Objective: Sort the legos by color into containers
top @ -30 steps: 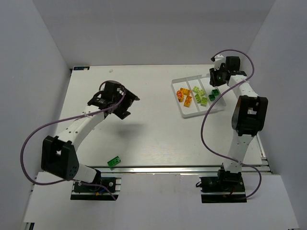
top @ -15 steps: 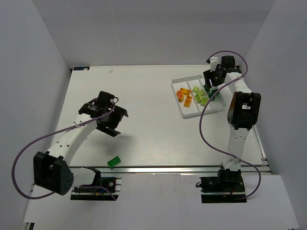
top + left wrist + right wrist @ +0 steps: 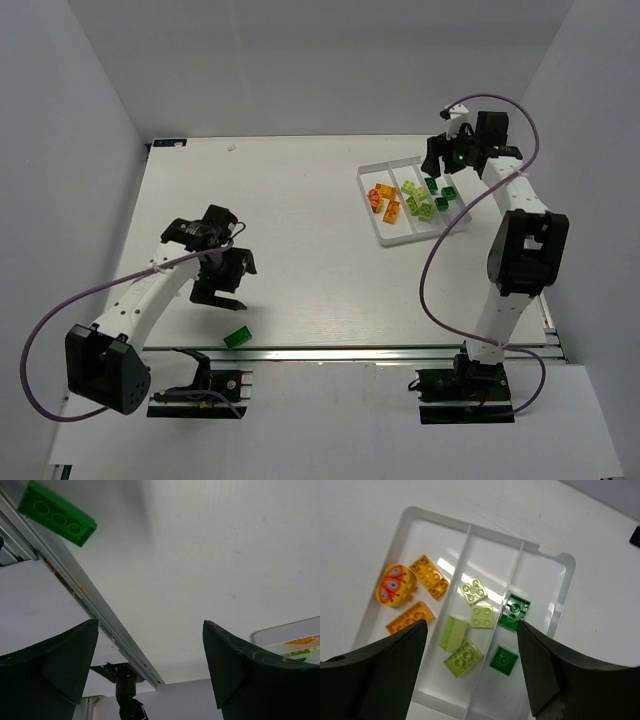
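Meanwhile, One Green Brick Lies Apart From the Tray

At the lower left of the overhead view, a lone green brick [image 3: 238,337] lies on the table [image 3: 300,250], close to its near edge. The left gripper [image 3: 222,293] hangs just above the brick in the frame, jaws spread wide and holding nothing. Its wrist view puts the brick in the upper left corner, clear of the jaws.

At the upper right, the right gripper [image 3: 437,168] hangs over the white tray [image 3: 395,232], jaws parted and empty. Its wrist view shows orange pieces [image 3: 427,575] in the left compartment, yellow-green bricks [image 3: 474,591] in the middle one, and two dark green bricks [image 3: 514,611] in the right one.
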Available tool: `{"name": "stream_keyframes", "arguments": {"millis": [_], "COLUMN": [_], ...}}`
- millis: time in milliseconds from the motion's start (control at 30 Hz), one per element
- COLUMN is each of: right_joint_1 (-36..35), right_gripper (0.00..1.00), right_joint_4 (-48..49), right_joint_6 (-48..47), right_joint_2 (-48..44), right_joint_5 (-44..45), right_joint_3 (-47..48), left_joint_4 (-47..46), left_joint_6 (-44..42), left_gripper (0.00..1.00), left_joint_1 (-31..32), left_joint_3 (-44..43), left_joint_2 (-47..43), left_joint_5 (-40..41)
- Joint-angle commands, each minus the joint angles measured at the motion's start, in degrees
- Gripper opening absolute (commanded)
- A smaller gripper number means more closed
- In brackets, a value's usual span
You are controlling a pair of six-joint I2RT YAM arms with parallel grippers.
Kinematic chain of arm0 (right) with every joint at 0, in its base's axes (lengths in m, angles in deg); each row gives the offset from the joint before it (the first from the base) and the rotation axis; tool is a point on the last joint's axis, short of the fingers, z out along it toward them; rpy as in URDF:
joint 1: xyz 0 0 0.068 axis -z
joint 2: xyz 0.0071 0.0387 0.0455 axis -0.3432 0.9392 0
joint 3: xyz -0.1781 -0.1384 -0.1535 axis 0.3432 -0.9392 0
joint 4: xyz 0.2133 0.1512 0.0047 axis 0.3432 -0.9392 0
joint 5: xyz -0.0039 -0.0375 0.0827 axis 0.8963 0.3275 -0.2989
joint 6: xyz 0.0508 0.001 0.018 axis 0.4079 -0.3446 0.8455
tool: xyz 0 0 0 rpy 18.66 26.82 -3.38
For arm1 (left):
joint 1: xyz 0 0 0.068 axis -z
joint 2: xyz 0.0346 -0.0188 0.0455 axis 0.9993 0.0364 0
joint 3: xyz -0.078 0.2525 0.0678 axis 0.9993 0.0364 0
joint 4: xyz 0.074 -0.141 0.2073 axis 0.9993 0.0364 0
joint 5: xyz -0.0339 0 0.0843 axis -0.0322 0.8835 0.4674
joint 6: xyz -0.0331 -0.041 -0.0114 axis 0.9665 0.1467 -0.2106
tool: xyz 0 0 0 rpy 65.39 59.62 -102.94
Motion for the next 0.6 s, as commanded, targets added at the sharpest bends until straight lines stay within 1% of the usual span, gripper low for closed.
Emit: {"name": "stream_keyframes", "arguments": {"millis": [0, 33, 133, 233, 267, 333, 367, 400, 433, 467, 500, 533, 567], "right_joint_1": [0.1, 0.1, 0.2, 0.0, 0.0, 0.1, -0.1, -0.2, -0.7, -1.1, -1.6, -2.4, -4.7], "right_gripper": [0.78, 0.79, 0.82, 0.84, 0.84, 0.84, 0.82, 0.81, 0.80, 0.77, 0.76, 0.74, 0.73], "right_joint_4": [6.1, 6.3, 6.9, 7.2, 7.0, 3.9, -0.1, -0.2, -4.7, -8.5, -12.1, -18.8, -22.3], "right_joint_6": [3.9, 4.6, 5.1, 5.1, 4.5, 2.6, -1.7, -3.4, -6.5, -11.0, -20.5, -25.5, -30.8], "right_joint_2": [-5.8, -6.3, -7.7, -8.5, -8.6, -8.4, -8.0, -8.0, -7.9, -7.9, -8.0, -8.3, -8.6], "right_joint_5": [-7.9, -8.6, -10.9, -12.9, -13.6, -18.6, -24.1, -26.9, -30.3, -33.7, -38.0, -39.3, -40.1], "right_joint_3": [-2.8, -4.1, -6.7, -8.1, -8.4, -7.8, -6.6, -6.3, -6.0, -5.6, -5.0, -5.1, -5.4], "left_joint_4": [6.8, 6.8, 6.8, 6.4, 6.4, 6.0, 6.1, 6.4, 6.3, 6.7, 6.7, 6.7, 6.7], "left_joint_6": [5.8, 8.4, 10.7, 10.5, 9.2, 6.2, 5.6, 4.9, 4.1, 2.8, 2.2, 1.9, 1.7], "left_gripper": [0.94, 0.92, 0.91, 0.92, 0.92, 0.92, 0.92, 0.92, 0.92, 0.92, 0.91, 0.91, 0.91], "left_joint_1": [0.2, 0.2, 0.2, 0.2, 0.7, 0.8, 0.8, 0.8, 0.8, 0.8, 0.8, 0.8, 0.8], "left_joint_3": [1.6, 3.6, 5.7, 6.8, 6.5, 6.3, 6.4, 6.8, 7.3, 7.7, 9.2, 10.3, 11.1], "left_joint_2": [-3.1, -3.9, -5.1, -2.6, -1.8, 0.1, 0.3, 0.5, 0.7, 0.7, 0.6, 0.6, 0.6], "left_joint_5": [-2.0, -2.1, -0.9, -0.4, 0.2, 0.6, 3.0, 3.6, 4.3, 4.7, 5.4, 5.3, 5.1]}}
